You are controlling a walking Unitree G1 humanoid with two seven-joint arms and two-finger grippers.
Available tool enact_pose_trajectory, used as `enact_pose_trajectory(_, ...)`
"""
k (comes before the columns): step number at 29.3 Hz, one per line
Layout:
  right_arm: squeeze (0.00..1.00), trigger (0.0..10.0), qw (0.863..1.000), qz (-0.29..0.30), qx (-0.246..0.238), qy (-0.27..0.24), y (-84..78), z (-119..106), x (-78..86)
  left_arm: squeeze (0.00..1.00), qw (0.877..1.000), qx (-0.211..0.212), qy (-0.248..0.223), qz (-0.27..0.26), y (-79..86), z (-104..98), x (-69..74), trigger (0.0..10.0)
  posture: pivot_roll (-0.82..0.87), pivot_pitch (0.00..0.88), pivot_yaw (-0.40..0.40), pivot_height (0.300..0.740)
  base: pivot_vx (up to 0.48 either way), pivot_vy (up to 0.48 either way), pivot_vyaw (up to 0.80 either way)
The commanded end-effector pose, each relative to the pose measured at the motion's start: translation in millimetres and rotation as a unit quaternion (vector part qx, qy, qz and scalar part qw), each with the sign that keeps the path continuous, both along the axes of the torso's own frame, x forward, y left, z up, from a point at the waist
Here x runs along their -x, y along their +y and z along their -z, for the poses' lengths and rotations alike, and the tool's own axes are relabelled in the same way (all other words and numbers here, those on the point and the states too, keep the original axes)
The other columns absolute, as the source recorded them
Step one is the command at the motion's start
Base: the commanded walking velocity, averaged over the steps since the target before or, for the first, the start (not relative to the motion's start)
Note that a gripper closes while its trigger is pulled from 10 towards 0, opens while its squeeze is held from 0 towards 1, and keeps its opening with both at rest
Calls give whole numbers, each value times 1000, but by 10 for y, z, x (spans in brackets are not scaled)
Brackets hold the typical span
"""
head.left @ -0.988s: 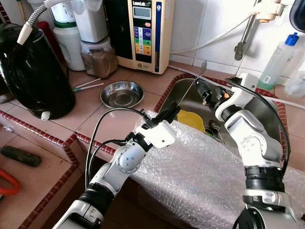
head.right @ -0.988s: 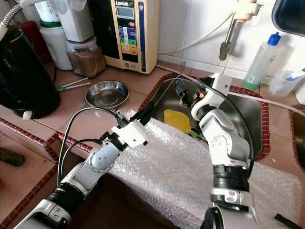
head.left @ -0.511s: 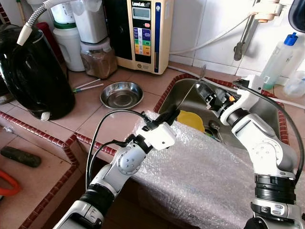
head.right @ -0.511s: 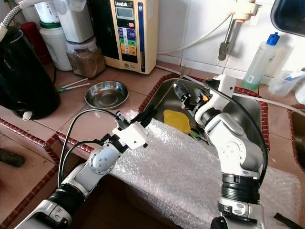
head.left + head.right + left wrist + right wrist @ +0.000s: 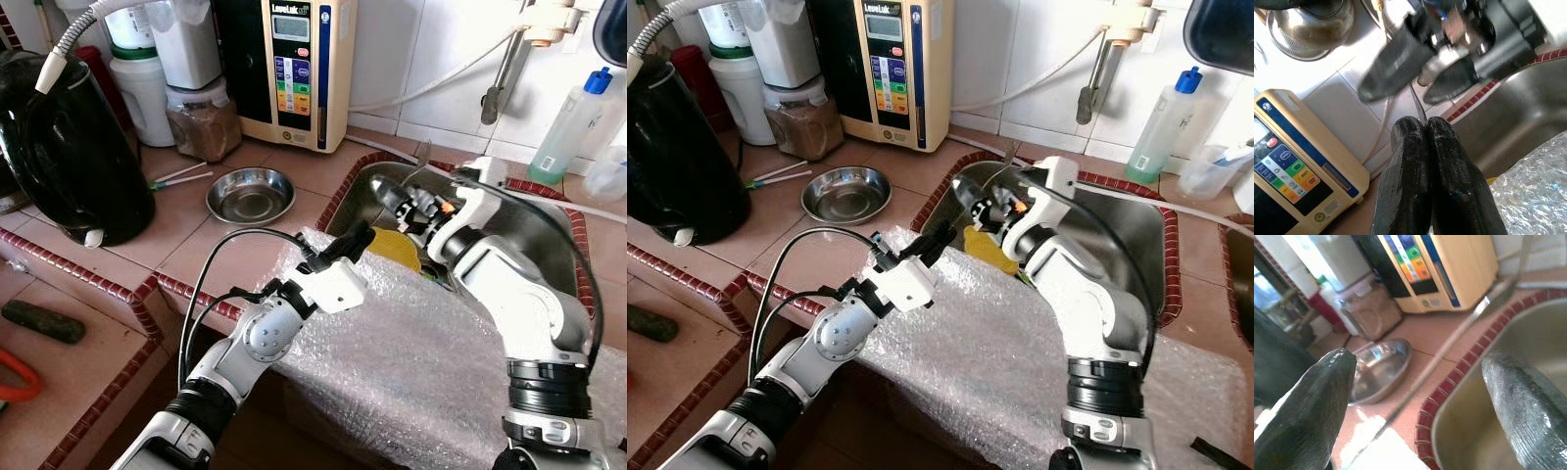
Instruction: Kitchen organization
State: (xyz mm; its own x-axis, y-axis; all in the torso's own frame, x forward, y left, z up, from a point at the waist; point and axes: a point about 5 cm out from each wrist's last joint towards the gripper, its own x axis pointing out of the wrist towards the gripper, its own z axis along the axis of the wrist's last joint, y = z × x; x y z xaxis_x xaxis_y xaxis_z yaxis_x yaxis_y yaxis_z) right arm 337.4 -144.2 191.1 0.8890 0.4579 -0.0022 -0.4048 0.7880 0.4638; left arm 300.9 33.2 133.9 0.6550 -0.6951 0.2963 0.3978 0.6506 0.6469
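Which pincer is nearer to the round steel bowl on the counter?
Left. The left pincer, shut on a thin metal fork, sits just beside the round steel bowl; the open right pincer is farther, over the sink.

home kitchen: tiled counter [image 5: 245,245], steel sink [image 5: 549,230], faucet [image 5: 505,59], water ionizer [image 5: 299,69]

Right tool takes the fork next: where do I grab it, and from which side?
Probably the bare mid-shaft of the fork, between the left tool's shut fingers and the tines. It is a thin rod slanting up over the sink, so come in from the sink side, the open right tool straddling it crosswise.
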Motion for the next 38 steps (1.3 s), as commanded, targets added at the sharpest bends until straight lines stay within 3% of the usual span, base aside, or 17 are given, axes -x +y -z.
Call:
enact_pose_trajectory(1, 0, 10000, 1000, 14, 11, -5, 31, -51, -68, 0, 1000, -5, -16, 7, -26, -52, -8, 1412, 17, 0, 44, 740, 0, 0, 0)
enact_pose_trajectory(2, 0, 784, 1000, 29, 11, -2, 19, -46, -101, 0, 1000, -6, -16, 7, -26, -50, -7, 1412, 18, 0, 43, 740, 0, 0, 0)
enact_pose_trajectory(3, 0, 0, 999, 47, 8, 1, -3, -48, -141, 0, 1000, -6, -17, 6, -28, -50, -5, 1412, 20, 0, 41, 740, 0, 0, 0)
enact_pose_trajectory(16, 0, 0, 993, 112, 10, 33, -108, -31, -286, 0, 1000, -8, -15, 7, -29, -35, -2, 1412, 21, 0, 38, 740, 0, 0, 0)
enact_pose_trajectory(22, 0, 0, 993, 99, -4, 67, -76, 31, -289, 0, 1000, -11, -16, 7, -31, -34, -7, 1333, 19, 0, 36, 740, 0, 0, 0)
enact_pose_trajectory(38, 0, 0, 991, 85, -17, 100, -30, 104, -282, 0, 1000, -13, -21, 5, -32, -40, -14, 1490, 20, 0, 37, 740, 0, 0, 0)
